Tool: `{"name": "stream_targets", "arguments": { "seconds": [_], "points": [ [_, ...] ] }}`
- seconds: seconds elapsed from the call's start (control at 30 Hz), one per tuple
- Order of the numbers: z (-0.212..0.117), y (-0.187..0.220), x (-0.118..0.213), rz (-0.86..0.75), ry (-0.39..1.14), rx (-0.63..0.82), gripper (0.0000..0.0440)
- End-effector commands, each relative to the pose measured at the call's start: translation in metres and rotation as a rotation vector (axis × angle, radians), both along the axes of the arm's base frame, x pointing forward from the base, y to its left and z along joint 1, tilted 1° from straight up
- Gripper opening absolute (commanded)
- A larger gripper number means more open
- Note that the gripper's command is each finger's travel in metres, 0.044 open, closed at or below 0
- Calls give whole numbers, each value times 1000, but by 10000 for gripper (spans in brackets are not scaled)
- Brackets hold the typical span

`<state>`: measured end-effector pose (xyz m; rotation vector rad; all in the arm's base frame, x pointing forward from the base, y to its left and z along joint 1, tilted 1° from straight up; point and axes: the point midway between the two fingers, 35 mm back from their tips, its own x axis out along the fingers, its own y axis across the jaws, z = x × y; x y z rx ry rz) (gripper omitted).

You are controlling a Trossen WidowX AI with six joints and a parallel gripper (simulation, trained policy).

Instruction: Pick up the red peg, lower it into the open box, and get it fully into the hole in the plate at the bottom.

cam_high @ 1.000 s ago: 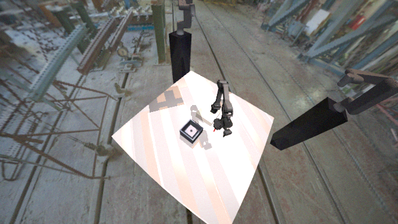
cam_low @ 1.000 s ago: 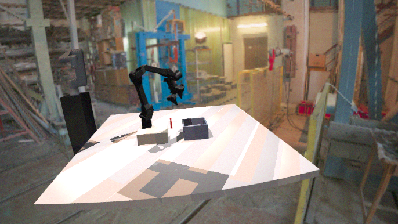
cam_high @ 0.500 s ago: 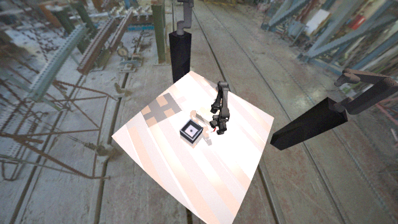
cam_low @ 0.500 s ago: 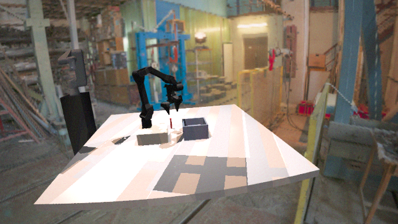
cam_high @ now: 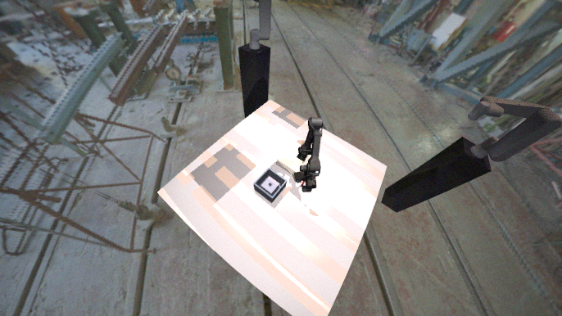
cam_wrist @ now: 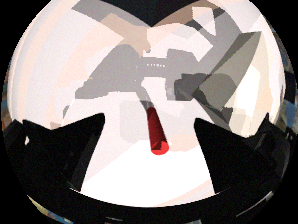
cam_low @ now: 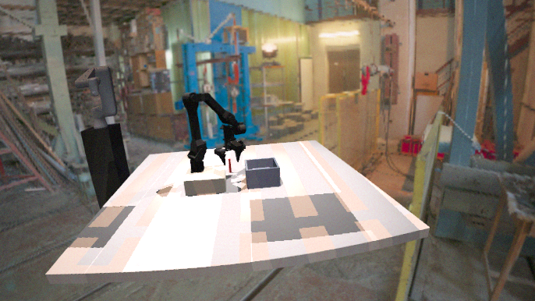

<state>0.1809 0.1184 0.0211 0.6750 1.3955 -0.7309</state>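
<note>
Wrist view has the red peg (cam_high: 303, 183) (cam_low: 230, 165) (cam_wrist: 158, 131) upright at lower centre between wide-open, empty fingers (cam_high: 301, 182) (cam_low: 230, 162); an off-centre descent could make one fingertip knock it over

Jaws lower, turned to point down, nearer red peg (cam_high: 303, 183) (cam_low: 230, 166) (cam_wrist: 157, 127); shadows shifted.
</note>
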Motion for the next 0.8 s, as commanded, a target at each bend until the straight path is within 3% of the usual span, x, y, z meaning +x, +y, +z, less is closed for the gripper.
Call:
{"name": "stream_targets", "arguments": {
  "seconds": [0.0,0.07,0.17,0.63,0.77],
  "points": [
    [-16,0,-1,-32,-14,5,438],
    [-22,0,-2,-46,-18,8,423],
    [-30,0,-5,-71,-10,13,368],
    [-33,1,-9,-106,70,64,5],
    [-26,-3,-2,-85,36,53,0]
  ]
}}
